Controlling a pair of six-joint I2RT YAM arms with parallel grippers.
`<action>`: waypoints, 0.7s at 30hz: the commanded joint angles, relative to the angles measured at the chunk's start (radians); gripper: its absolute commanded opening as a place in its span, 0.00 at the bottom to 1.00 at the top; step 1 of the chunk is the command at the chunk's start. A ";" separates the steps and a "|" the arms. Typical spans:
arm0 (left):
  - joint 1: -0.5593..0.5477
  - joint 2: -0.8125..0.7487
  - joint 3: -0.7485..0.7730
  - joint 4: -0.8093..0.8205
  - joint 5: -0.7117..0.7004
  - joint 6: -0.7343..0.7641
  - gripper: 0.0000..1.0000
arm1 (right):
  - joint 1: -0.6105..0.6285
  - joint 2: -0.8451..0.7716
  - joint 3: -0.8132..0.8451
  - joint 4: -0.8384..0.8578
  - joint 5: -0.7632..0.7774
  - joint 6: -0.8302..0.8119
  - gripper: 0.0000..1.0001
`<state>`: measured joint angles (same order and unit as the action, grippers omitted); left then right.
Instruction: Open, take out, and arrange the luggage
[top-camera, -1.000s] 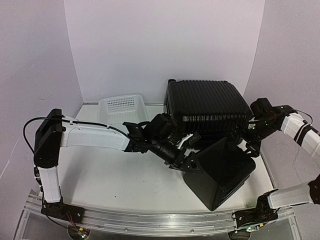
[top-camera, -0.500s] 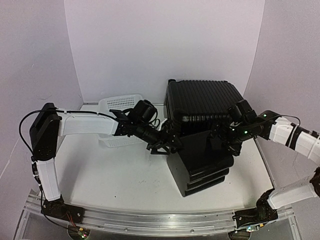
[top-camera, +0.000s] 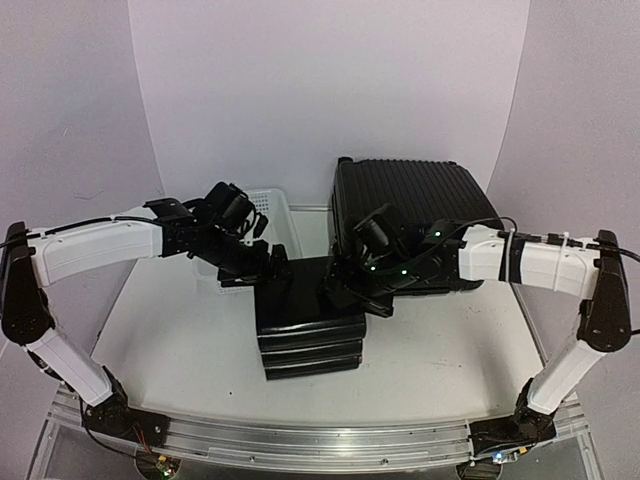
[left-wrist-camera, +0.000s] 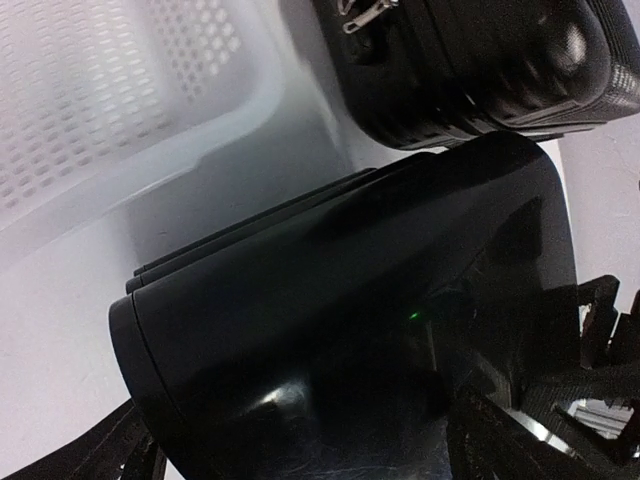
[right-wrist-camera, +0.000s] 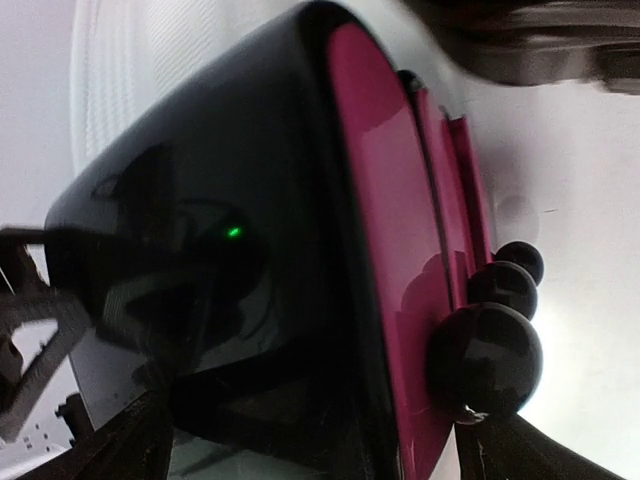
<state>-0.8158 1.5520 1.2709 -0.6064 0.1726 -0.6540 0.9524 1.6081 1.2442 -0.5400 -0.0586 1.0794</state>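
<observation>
Slippage is the risk: left gripper (top-camera: 268, 270) and right gripper (top-camera: 336, 286) gape wide, straddling opposite ends of the case (top-camera: 305, 325), seemingly unclamped, so uneven pushing could skew or tip it. Luggage (top-camera: 410, 190) stands just behind, at the tabletop's (top-camera: 180, 340) back right.

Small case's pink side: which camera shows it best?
Right wrist: the pink side runs down the frame, black knobs on it. Top view shows the small case only as black; left wrist shows only glossy black.
</observation>
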 joint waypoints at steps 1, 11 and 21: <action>0.044 -0.073 -0.026 -0.130 -0.140 0.078 0.96 | 0.105 0.137 0.090 0.044 -0.212 -0.113 0.98; 0.241 -0.109 -0.008 -0.281 -0.236 0.194 0.98 | 0.190 0.376 0.334 0.164 -0.342 -0.187 0.98; 0.395 -0.136 0.122 -0.416 -0.504 0.312 0.99 | 0.212 0.643 0.673 0.295 -0.424 -0.078 0.98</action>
<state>-0.4385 1.4586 1.2957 -0.9260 -0.1677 -0.4156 1.1458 2.1632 1.8050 -0.3180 -0.3946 0.9791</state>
